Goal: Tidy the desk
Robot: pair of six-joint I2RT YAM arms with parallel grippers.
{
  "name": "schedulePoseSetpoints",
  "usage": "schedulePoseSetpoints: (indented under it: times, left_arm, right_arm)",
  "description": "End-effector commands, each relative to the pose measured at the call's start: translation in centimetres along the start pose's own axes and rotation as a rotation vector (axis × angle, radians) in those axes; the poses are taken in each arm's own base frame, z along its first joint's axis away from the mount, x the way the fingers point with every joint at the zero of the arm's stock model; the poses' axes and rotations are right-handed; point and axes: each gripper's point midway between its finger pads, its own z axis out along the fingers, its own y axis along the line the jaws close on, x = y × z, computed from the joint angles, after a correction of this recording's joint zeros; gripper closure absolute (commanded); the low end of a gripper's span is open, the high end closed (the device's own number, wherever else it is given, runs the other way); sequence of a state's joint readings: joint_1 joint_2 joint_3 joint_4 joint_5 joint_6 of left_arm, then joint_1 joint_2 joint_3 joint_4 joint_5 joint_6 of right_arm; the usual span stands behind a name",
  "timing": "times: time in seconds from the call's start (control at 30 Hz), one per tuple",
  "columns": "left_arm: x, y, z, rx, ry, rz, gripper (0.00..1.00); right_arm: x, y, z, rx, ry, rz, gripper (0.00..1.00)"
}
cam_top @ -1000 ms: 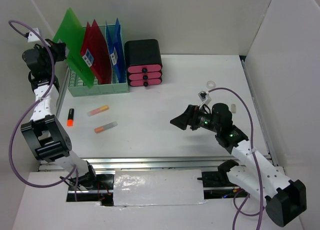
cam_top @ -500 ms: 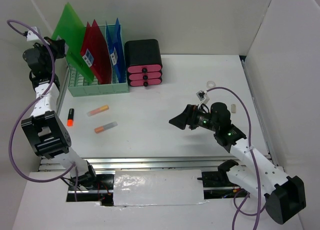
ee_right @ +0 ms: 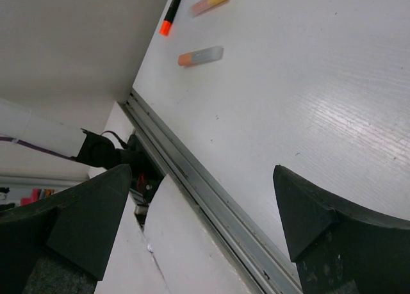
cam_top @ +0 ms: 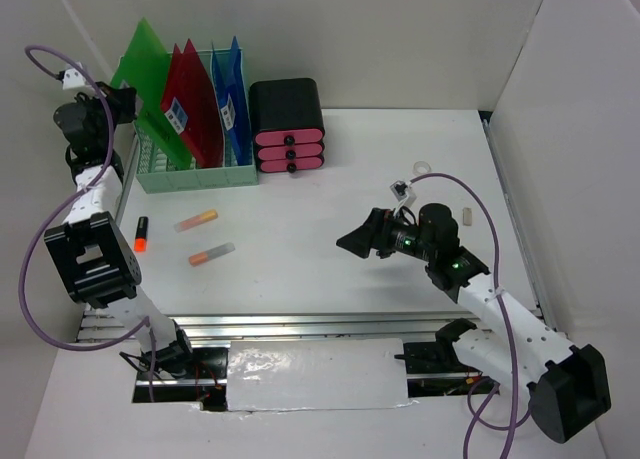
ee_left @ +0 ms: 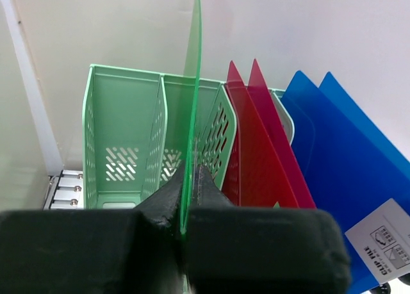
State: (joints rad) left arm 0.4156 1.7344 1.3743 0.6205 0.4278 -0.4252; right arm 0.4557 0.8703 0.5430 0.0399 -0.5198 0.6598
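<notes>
Already in the far-left file rack [cam_top: 195, 174]: red folders [cam_top: 190, 104], blue folders [cam_top: 229, 84]. The left claw [ee_left: 186, 207] pinches a green folder [ee_left: 192, 102] over it. Three highlighters [cam_top: 211, 253] lie loose on the desk [cam_top: 400, 159], near left. The right claw [cam_top: 358, 242] gapes empty.

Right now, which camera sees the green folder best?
The top external view: it shows the green folder by its broad face, leaning at the left end of the file rack. The left wrist view shows only its thin edge, pinched in the left gripper. The right wrist view misses it.
</notes>
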Motion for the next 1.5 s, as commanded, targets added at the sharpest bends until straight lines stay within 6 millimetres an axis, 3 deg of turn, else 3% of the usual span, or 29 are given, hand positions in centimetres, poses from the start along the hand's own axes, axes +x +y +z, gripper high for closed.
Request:
schedulePoseSetpoints:
  times: [0.0, 0.03, 0.07, 0.23, 0.27, 0.43, 0.5, 0.53, 0.6, 0.63, 0.7, 0.73, 0.77, 0.8, 0.83, 0.87, 0.9, 0.93, 1.0, 1.07, 1.1, 1.13, 1.17, 1.2, 1.23, 1.3, 1.37, 1.4, 1.47]
  left_arm:
    - [-3.0, -0.9, 0.2, 0.044, -0.126, 0.070, 0.92]
    - [-2.7, -0.8, 0.1, 0.037, -0.122, 0.058, 0.83]
    - [-2.4, -0.5, 0.1, 0.023, -0.120, 0.049, 0.68]
    - [-2.8, -0.2, -0.6, -0.017, -0.132, 0.031, 0.36]
    - [-2.5, 0.0, -0.6, -0.026, -0.127, 0.030, 0.20]
    - [-7.6, -1.6, -2.9, -0.085, -0.197, 0.035, 0.01]
    - [-10.2, -1.6, -4.3, -0.155, -0.247, 0.034, 0.00]
    - [-10.2, -1.2, -4.7, -0.196, -0.227, 0.019, 0.00]
    - [-12.8, -0.5, -6.2, -0.308, -0.274, 0.002, 0.00]
    - [-13.0, -0.2, -6.8, -0.361, -0.240, -0.021, 0.00]
    - [-14.9, 0.1, -8.7, -0.461, -0.256, -0.060, 0.01]
    - [-15.0, 0.6, -9.8, -0.531, -0.239, -0.085, 0.01]
    - [-16.3, -0.2, -11.1, -0.541, -0.263, -0.104, 0.00]
    - [-16.5, -0.7, -11.6, -0.544, -0.258, -0.116, 0.00]
    - [-17.2, -1.8, -12.1, -0.515, -0.248, -0.125, 0.00]
    - [-16.5, -2.7, -13.1, -0.515, -0.191, -0.150, 0.00]
    - [-16.2, -3.2, -13.7, -0.508, -0.163, -0.166, 0.00]
    - [-15.4, -4.3, -14.1, -0.472, -0.114, -0.178, 0.00]
    - [-13.8, -6.0, -16.6, -0.461, -0.050, -0.221, 0.00]
    - [-11.3, -7.2, -19.9, -0.469, -0.043, -0.299, 0.00]
    - [-8.0, -6.6, -21.0, -0.503, 0.003, -0.337, 0.00]
    - [-8.0, -7.5, -22.4, -0.502, 0.004, -0.354, 0.01]
    - [-5.6, -7.3, -23.4, -0.549, 0.078, -0.405, 0.01]
    - [-2.8, -7.0, -23.6, -0.552, 0.143, -0.433, 0.01]
    - [-1.6, -9.1, -23.6, -0.441, 0.195, -0.445, 0.00]
    - [1.3, -9.9, -24.2, -0.402, 0.247, -0.471, 0.01]
    - [2.9, -10.9, -24.7, -0.345, 0.308, -0.459, 0.00]
    - [4.4, -10.2, -25.3, -0.382, 0.352, -0.462, 0.01]
    - [5.6, -9.3, -25.7, -0.422, 0.360, -0.442, 0.01]
  right_arm:
    - [-0.2, 0.6, 0.2, -0.042, -0.015, -0.032, 0.00]
    - [-0.1, 0.5, 0.3, -0.041, -0.011, -0.028, 0.00]
    - [-0.1, 0.5, 0.3, -0.043, -0.009, -0.028, 0.00]
    - [-0.3, 0.7, 0.3, -0.047, -0.011, -0.032, 0.00]
    - [-0.3, 0.7, 0.3, -0.042, -0.015, -0.032, 0.00]
    - [-0.5, 0.4, 0.5, -0.022, -0.034, -0.023, 0.00]
    - [-0.8, -0.3, 0.9, 0.012, -0.050, -0.014, 0.00]
    - [-0.9, -0.7, 1.0, 0.025, -0.056, -0.011, 0.00]
    - [-1.4, -1.4, 1.7, 0.060, -0.067, 0.006, 0.00]
    - [-1.7, -1.6, 2.0, 0.068, -0.072, 0.013, 0.00]
    - [-2.6, -2.0, 3.2, 0.081, -0.090, 0.035, 0.00]
    - [-4.0, -2.1, 3.9, 0.098, -0.126, 0.042, 0.00]
    - [-5.0, -2.1, 4.6, 0.098, -0.150, 0.064, 0.00]
    - [-4.9, -3.4, 6.0, 0.131, -0.137, 0.100, 0.00]
    - [-6.4, -3.2, 6.8, 0.132, -0.173, 0.118, 0.00]
    - [-7.8, -2.4, 7.5, 0.094, -0.218, 0.166, 0.00]
    - [-7.8, -3.3, 8.8, 0.097, -0.219, 0.200, 0.00]
    - [-9.0, -2.9, 9.5, 0.073, -0.251, 0.220, 0.00]
    - [-11.3, -2.0, 10.8, 0.006, -0.327, 0.279, 0.00]
    - [-13.3, -2.8, 13.3, -0.006, -0.365, 0.340, 0.01]
    - [-13.8, -3.1, 14.2, -0.011, -0.374, 0.356, 0.01]
    - [-14.5, -3.7, 16.1, -0.016, -0.376, 0.394, 0.02]
    - [-15.0, -3.8, 16.9, -0.032, -0.381, 0.410, 0.02]
    - [-15.3, -4.0, 17.7, -0.046, -0.385, 0.421, 0.03]
    - [-15.7, -4.5, 19.0, -0.060, -0.391, 0.446, 0.04]
    - [-16.9, -4.8, 20.0, -0.061, -0.423, 0.467, 0.05]
    - [-16.9, -6.0, 21.1, -0.035, -0.436, 0.491, 0.05]
    - [-17.7, -5.6, 21.5, -0.049, -0.442, 0.487, 0.05]
    - [-17.4, -6.1, 22.7, -0.036, -0.417, 0.485, 0.05]
